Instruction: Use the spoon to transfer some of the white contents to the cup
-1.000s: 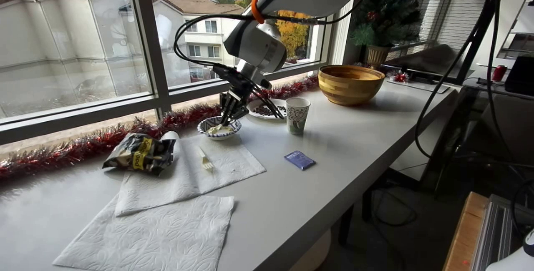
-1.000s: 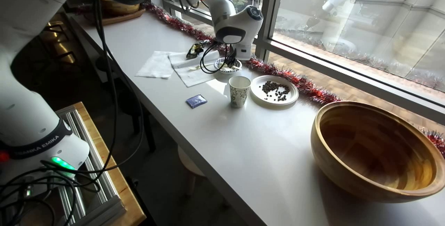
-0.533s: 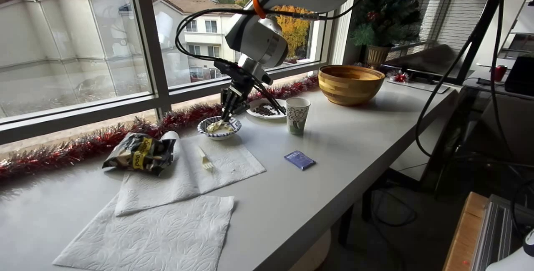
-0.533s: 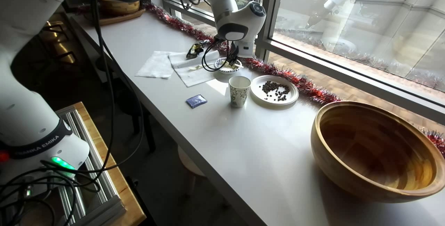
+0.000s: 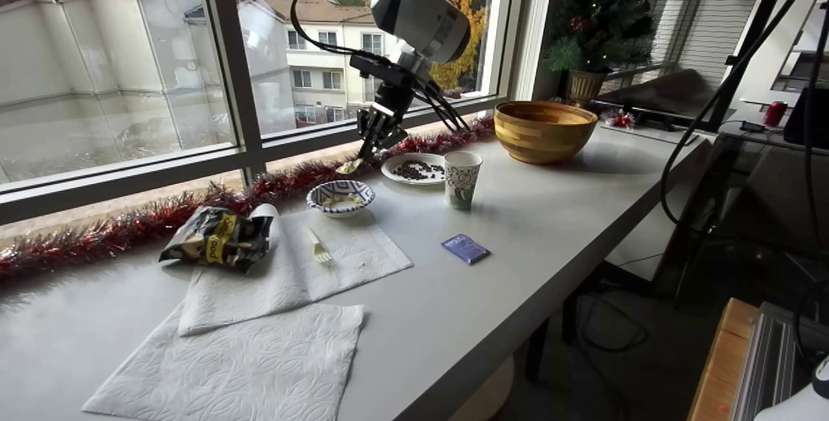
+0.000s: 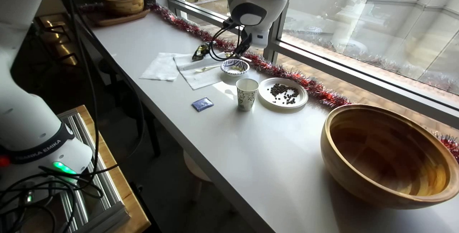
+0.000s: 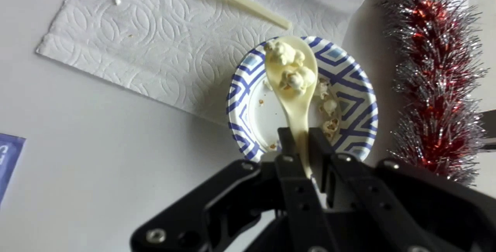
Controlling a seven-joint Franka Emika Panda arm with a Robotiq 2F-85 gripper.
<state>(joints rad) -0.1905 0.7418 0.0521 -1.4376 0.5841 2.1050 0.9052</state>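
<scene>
My gripper (image 7: 302, 137) is shut on the handle of the pale cream spoon (image 7: 297, 106), as the wrist view shows. The spoon's bowl carries several pieces of white popcorn (image 7: 285, 55), the white contents. In an exterior view the loaded spoon (image 5: 350, 167) hangs above the small blue-patterned bowl (image 5: 341, 211), apart from it. A few popcorn pieces (image 7: 329, 106) remain in that bowl, along its side in the wrist view. The pale patterned paper cup (image 5: 462, 181) stands upright on the table in both exterior views (image 6: 246, 96); it is out of the wrist view.
A white plate (image 6: 263, 96) with dark beans lies beside the cup. A fork (image 5: 317, 249) lies on paper napkins (image 5: 272, 356) near a snack bag (image 5: 220, 239). A blue packet (image 5: 465, 249) and a large wooden bowl (image 5: 544, 136) are on the table. Tinsel (image 7: 434, 77) runs along the window.
My gripper has risen out of the small bowl, moving up and slightly right in an exterior view. The spoon has come up with popcorn on it, and the heap in the bowl is smaller.
</scene>
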